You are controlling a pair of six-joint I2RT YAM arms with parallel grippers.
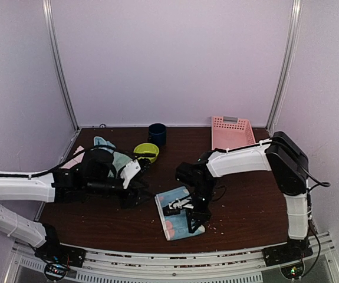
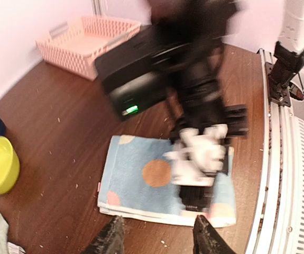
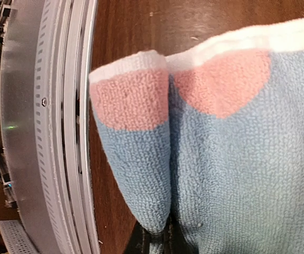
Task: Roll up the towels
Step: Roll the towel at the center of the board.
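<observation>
The light blue towel with pink and orange patches lies folded flat near the table's front edge. It also shows in the left wrist view and fills the right wrist view. My right gripper is down on it and shut on a raised fold of its near edge. My left gripper is open and empty, hovering just left of the towel, its fingertips short of the towel's edge. A heap of mint green and pale blue towels lies at the back left, with a bit of pink towel beside it.
A lime-green bowl and a dark blue cup stand behind the left gripper. A pink lattice basket stands at the back right. The metal rail runs along the table's front edge, close to the towel.
</observation>
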